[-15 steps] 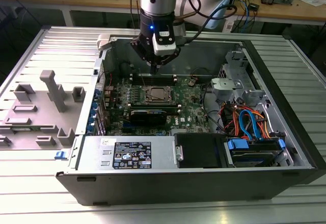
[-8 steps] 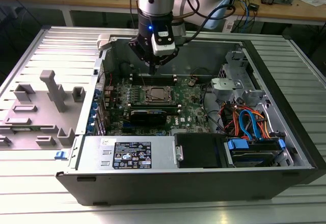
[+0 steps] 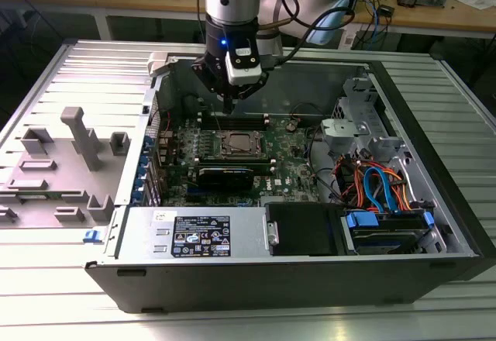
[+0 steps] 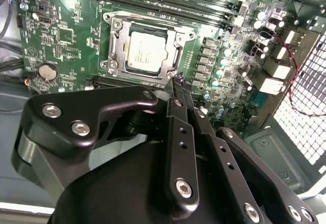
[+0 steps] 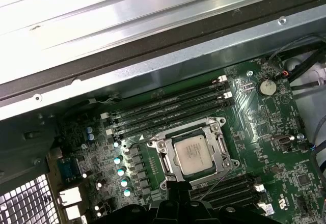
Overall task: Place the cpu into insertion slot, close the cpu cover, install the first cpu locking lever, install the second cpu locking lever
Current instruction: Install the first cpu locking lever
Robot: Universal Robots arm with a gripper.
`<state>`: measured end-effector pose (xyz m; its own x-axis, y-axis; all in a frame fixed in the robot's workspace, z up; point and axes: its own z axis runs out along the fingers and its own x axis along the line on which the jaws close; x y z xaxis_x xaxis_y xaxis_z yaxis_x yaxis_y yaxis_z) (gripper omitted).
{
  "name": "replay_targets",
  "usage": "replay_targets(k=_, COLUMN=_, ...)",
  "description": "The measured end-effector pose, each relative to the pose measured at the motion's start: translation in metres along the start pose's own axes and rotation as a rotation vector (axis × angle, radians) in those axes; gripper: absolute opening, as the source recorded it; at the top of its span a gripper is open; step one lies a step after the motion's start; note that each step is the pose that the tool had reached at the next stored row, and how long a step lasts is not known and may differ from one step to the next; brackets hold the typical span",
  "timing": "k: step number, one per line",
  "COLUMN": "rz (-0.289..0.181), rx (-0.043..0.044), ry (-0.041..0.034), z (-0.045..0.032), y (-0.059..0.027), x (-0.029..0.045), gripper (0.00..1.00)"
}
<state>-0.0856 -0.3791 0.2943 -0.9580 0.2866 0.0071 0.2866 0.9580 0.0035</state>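
Note:
The cpu (image 4: 146, 51) lies flat in the insertion slot (image 5: 220, 127) on the green motherboard (image 3: 291, 167), its silver top showing. The cpu cover (image 5: 164, 159), a silver frame, lies down around the chip (image 5: 192, 155). My gripper (image 4: 177, 84) hangs just above the board at one edge of the socket, its black fingers pressed together with nothing between them. In the exterior view the gripper (image 3: 227, 110) points straight down at the socket's far edge. A thin metal rod (image 5: 216, 184) slants up beside the socket near the fingertips.
Long black memory slots (image 5: 168, 113) run along the socket's far side. The open computer case (image 3: 434, 163) walls in the board, with a power supply (image 3: 198, 235) in front and a drive bay with blue and orange cables (image 3: 380, 190). A grey fixture (image 3: 74, 163) sits at the exterior view's left.

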Motion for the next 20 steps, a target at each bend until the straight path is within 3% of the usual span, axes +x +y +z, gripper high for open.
replay_targets(k=6, rz=-0.142, rx=0.0012, ry=0.0006, z=0.0030, y=-0.0004, x=0.0012, gripper=0.11)
replay_targets(k=13, rz=-0.176, rx=0.0012, ry=0.0007, z=0.0038, y=-0.0022, x=0.0075, gripper=0.11)
replay_targets(k=20, rz=-0.180, rx=0.0013, ry=0.0007, z=0.0038, y=-0.0024, x=0.0078, gripper=0.11)
